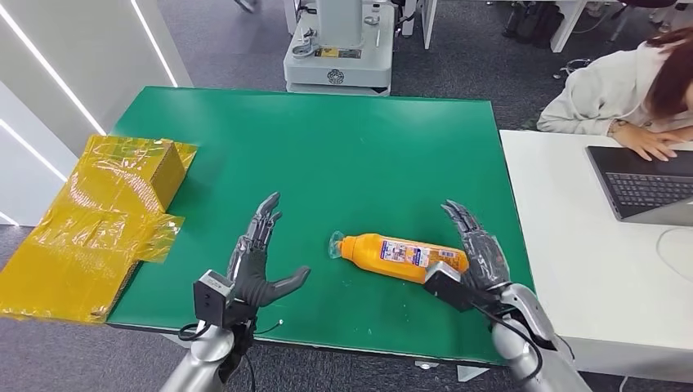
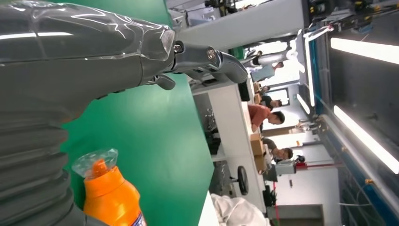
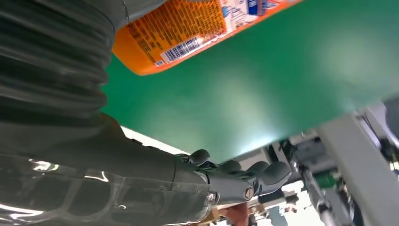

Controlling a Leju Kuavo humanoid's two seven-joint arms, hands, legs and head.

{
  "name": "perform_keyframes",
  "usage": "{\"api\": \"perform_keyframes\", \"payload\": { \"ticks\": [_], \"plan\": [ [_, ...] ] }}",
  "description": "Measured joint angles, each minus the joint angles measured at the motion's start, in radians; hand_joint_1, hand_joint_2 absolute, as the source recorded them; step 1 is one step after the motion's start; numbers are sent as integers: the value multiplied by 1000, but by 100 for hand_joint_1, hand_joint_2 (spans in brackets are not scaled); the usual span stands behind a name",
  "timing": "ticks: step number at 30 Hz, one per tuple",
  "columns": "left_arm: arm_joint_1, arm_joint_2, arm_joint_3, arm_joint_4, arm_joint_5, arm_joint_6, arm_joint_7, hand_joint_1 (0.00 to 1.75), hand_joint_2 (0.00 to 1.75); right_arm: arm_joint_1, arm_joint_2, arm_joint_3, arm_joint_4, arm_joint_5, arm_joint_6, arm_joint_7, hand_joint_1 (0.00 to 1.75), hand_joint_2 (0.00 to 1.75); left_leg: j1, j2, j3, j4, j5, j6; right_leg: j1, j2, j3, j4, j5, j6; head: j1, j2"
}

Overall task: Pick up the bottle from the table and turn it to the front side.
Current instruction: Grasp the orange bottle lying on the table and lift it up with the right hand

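Nearest to the robot, the left hand [image 1: 260, 260] is over the front part of the green tabletop [image 1: 327, 155], with its fingers [image 1: 263, 219] spread and straight and the thumb standing out to the side; it holds nothing. The right hand [image 1: 478, 249] is at the same depth, also with the fingers apart and empty, just beside the base end of the orange bottle [image 1: 400, 255]; I cannot tell if it touches it.

The bottle lies on its side between the two hands, closer to the right one. Its cap end, covered with clear plastic wrap [image 2: 96, 160], points toward the left hand. The printed label [image 1: 406, 255] faces up in the head view, and in the right wrist view a barcode [image 3: 181, 47] shows near the base.

I judge it a light plastic bottle, fairly stiff but smooth, and round, so it may roll or slip. The wide labelled body seems the best place to hold, not the thin wrapped neck.

Farther left, a cardboard box [image 1: 98, 224] wrapped in yellow film overhangs the tabletop edge. Beyond on the right, a person [image 1: 629, 90] works at a laptop [image 1: 646, 184].
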Motion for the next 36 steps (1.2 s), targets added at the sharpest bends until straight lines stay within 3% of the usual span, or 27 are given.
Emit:
{"api": "perform_keyframes", "payload": {
  "ticks": [5, 12, 19, 23, 28, 33, 36],
  "plan": [
    [-9, 5, -4, 19, -2, -1, 2, 0, 175, -172, -7, 82, 175, 38, 82, 27, 0, 175, 0, 0, 0, 0, 0, 0, 0, 0, 0, 0, 0, 0, 0, 0],
    [-14, 16, -5, 36, -10, 0, 4, 0, 175, -288, -7, 154, 307, 3, 168, 22, 0, 175, 0, -1, 0, 0, 0, 0, 0, -1, 0, 0, 0, 0, 0, 0],
    [-21, 20, -5, 37, -30, -5, 33, 0, 175, -382, 33, 225, 410, -147, 389, 3, 0, 175, 0, 0, 1, 0, 0, 0, 0, 0, 1, 0, 0, 0, 0, 0],
    [-22, 20, -5, 37, -30, -14, 44, 0, 175, -395, 51, 244, 436, -235, 479, -14, 0, 175, 0, 0, 1, 0, 0, 0, 0, 0, 1, 0, 0, 0, 0, 0],
    [-15, 23, -5, 37, -30, -17, 47, 0, 175, -378, 54, 241, 433, -442, 561, -46, 0, 175, 0, -1, 0, 0, 0, 0, 0, -1, 0, 0, 0, 0, 0, 0],
    [-14, 29, -5, 37, -30, -13, 45, 0, 175, -354, 54, 201, 426, -671, 665, -22, 0, 175, 0, -1, -1, 0, 0, 0, 0, -1, -1, 0, 0, 0, 0, 0],
    [-16, 33, -5, 37, -30, -12, 42, 0, 175, -351, 54, 193, 425, -728, 704, 7, 0, 175, 0, -1, -1, 0, 0, 0, 0, -1, -1, 0, 0, 0, 0, 0]
  ]
}}
